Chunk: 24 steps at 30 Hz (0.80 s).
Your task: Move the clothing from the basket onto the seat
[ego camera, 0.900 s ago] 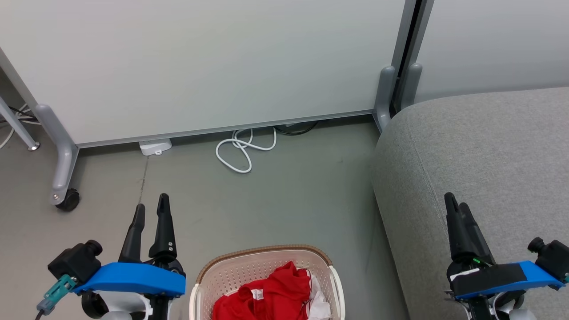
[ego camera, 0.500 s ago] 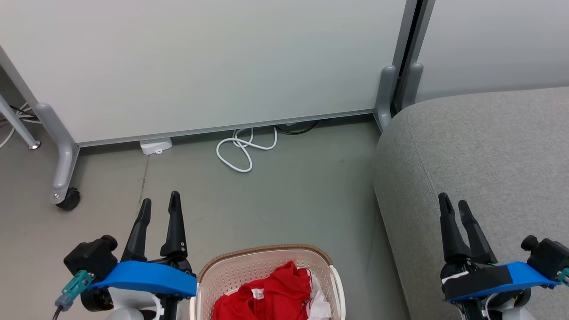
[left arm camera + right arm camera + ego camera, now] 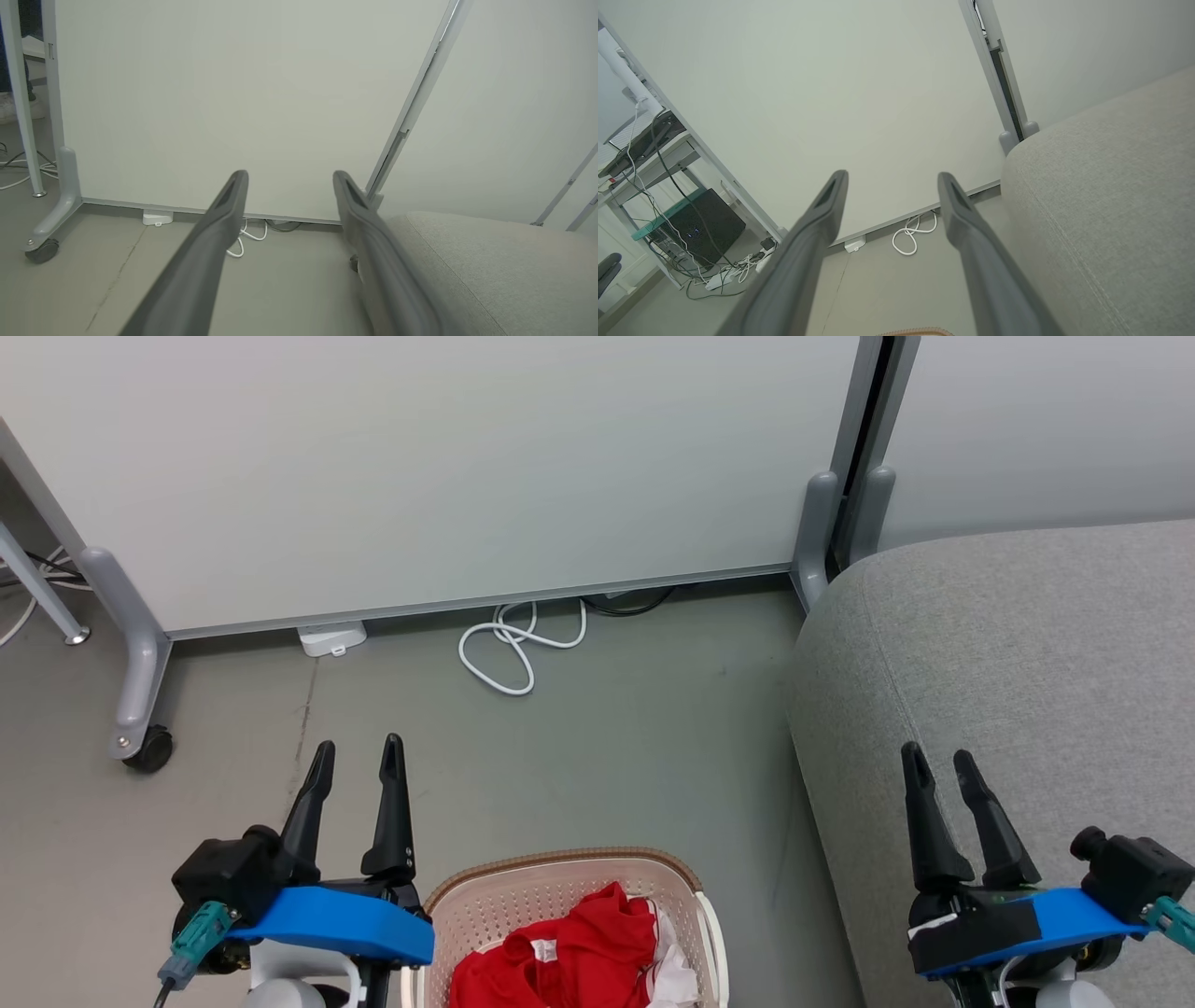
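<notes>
**Head view.** I see my left pincer (image 3: 358,744) at lower left, over the floor (image 3: 607,747) just beside the basket (image 3: 560,855). Its two dark fingers stand spread, with nothing between them. My right pincer (image 3: 934,752), at lower right, hangs over the left part of the seat (image 3: 1027,653), fingers likewise spread and empty. The basket sits on the floor between my two arms, cut by the bottom edge of the view. The clothing (image 3: 560,952) lies crumpled inside it, red with white trim showing at its right side. The seat, grey fabric with a rounded corner, stands to the basket's right, with a strip of floor between them. Behind are a pale partition panel (image 3: 467,467) on a castor foot (image 3: 140,737) and a looped white cable (image 3: 509,649) on the floor at the panel's base.

**Left wrist view.** Fingers parted; the floor and the seat's corner lie beyond.

**Right wrist view.** Fingers parted; the basket's brown rim shows at the bottom edge.
</notes>
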Available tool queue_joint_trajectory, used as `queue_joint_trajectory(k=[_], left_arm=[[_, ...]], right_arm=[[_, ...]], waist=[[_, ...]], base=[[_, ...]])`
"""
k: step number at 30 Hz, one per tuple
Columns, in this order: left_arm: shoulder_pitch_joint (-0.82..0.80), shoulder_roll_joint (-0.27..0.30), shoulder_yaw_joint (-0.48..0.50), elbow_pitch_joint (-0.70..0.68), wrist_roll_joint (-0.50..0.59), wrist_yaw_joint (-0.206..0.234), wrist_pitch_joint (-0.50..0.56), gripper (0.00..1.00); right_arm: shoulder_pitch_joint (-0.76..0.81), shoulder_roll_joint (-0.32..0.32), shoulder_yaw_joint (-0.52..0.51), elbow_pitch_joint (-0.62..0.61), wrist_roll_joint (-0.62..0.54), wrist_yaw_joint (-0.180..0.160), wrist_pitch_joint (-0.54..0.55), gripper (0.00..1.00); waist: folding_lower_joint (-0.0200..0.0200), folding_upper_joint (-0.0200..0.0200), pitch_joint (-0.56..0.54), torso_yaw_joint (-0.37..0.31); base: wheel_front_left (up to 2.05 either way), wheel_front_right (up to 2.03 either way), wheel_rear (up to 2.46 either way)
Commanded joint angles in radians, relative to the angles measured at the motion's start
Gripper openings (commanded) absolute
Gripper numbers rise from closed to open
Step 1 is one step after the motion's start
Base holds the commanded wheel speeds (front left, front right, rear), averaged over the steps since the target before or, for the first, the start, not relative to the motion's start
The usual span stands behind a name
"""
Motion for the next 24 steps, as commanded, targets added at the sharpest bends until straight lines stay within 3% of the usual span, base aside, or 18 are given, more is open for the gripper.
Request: queue_joint_trajectory(k=[1,24], left_arm=[[-0.022,0.009,-0.005,-0.014,0.028,0.004,-0.009,1.00],[-0.021,0.007,-0.034,-0.013,0.229,0.005,-0.061,1.00]], right_arm=[[-0.018,-0.008,0.003,-0.010,-0.025,0.002,-0.010,1.00],[-0.018,-0.009,0.026,-0.016,-0.226,0.002,-0.062,1.00]], waist=[[0.0000,0.0000,0.000,0.000],[0.0000,0.0000,0.005,0.008]], base=[[0.00,0.00,0.00],[0.00,0.00,0.00]])
